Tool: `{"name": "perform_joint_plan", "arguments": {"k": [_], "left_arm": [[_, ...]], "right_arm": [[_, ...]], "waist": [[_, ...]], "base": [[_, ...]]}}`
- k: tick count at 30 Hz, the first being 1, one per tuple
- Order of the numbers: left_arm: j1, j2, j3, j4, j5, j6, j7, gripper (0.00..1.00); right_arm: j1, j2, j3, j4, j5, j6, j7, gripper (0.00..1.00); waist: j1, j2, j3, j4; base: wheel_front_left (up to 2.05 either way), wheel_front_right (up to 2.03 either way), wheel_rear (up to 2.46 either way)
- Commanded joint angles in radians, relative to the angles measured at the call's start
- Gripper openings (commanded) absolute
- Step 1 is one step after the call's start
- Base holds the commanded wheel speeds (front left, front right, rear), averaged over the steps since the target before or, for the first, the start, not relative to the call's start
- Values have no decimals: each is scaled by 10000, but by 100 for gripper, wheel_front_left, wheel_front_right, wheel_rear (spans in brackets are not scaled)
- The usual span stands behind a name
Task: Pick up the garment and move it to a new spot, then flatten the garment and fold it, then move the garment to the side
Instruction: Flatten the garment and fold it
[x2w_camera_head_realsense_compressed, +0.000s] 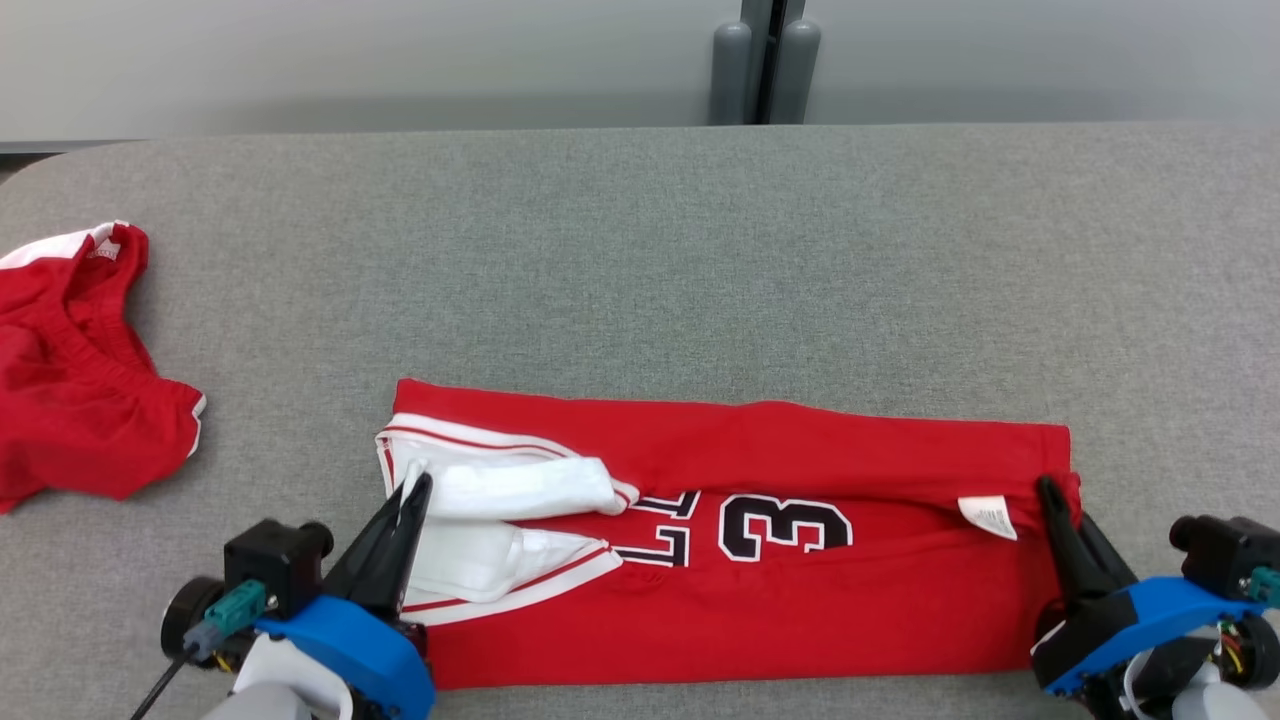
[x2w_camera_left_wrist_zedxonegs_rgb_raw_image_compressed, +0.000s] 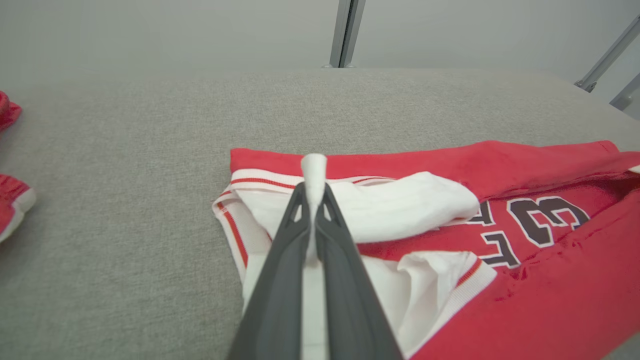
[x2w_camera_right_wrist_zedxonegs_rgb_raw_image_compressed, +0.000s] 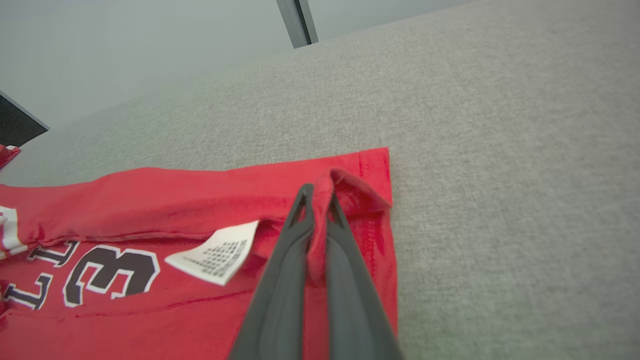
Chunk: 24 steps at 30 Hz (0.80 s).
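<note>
The garment (x2w_camera_head_realsense_compressed: 760, 600) is a red jersey with white trim and black number 3, lying partly folded near the table's front edge. My left gripper (x2w_camera_head_realsense_compressed: 415, 490) is shut on a pinch of its white sleeve fabric at the left end; in the left wrist view the white cloth (x2w_camera_left_wrist_zedxonegs_rgb_raw_image_compressed: 314, 172) pokes up between the closed fingers (x2w_camera_left_wrist_zedxonegs_rgb_raw_image_compressed: 345, 280). My right gripper (x2w_camera_head_realsense_compressed: 1047, 490) is shut on the red hem at the right end, and the right wrist view shows a red fold (x2w_camera_right_wrist_zedxonegs_rgb_raw_image_compressed: 327, 192) clamped between the fingers (x2w_camera_right_wrist_zedxonegs_rgb_raw_image_compressed: 285, 280). A white care label (x2w_camera_right_wrist_zedxonegs_rgb_raw_image_compressed: 215, 255) lies just left of it.
Red shorts with white trim (x2w_camera_head_realsense_compressed: 70, 370) lie crumpled at the table's left edge, seen also as red shorts (x2w_camera_left_wrist_zedxonegs_rgb_raw_image_compressed: 12, 205) in the left wrist view. The grey fabric table (x2w_camera_head_realsense_compressed: 700, 260) stretches wide beyond the jersey. A grey post (x2w_camera_head_realsense_compressed: 765, 60) stands behind the far edge.
</note>
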Motion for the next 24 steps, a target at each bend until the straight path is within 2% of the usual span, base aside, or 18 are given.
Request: {"name": "perform_joint_plan", "arguments": {"k": [1, 3, 4, 5, 6, 12, 17, 24], "left_arm": [[258, -15, 112, -64, -80, 116, -72, 0], [468, -54, 174, -96, -154, 223, -132, 0], [547, -80, 210, -89, -145, 257, -154, 0], [614, -95, 256, -78, -106, 321, -168, 64], [697, -131, 333, -69, -112, 385, -205, 100], [1031, -387, 1139, -262, 253, 701, -302, 100], [1375, -903, 2617, -865, 1582, 989, -303, 100], [1772, -2097, 4579, -1227, 3306, 664, -306, 100]], "right_arm": [[301, 126, -100, -150, -46, 6, 66, 0], [533, 235, -183, -264, -113, 6, 197, 0], [604, 288, -236, -323, -152, 6, 243, 62], [663, 360, -279, -354, -196, 6, 288, 100], [697, 392, -312, -383, -224, 6, 326, 100], [859, 352, -598, -786, -363, 6, 222, 100], [752, 306, -1152, -1253, -448, 6, 138, 100], [273, 508, -1718, -1070, -660, 6, 459, 100]], "waist": [[1, 0, -47, -7], [1, 0, -95, -21], [1, 0, -124, -16], [1, 0, -142, -19], [1, 0, -164, -25], [1, 0, -240, -28], [1, 0, -185, 26], [1, 0, -70, 142]], "base": [[0, 0, 0], [0, 0, 0], [0, 0, 0], [0, 0, 0], [0, 0, 0], [0, 0, 0], [0, 0, 0], [0, 0, 0]]}}
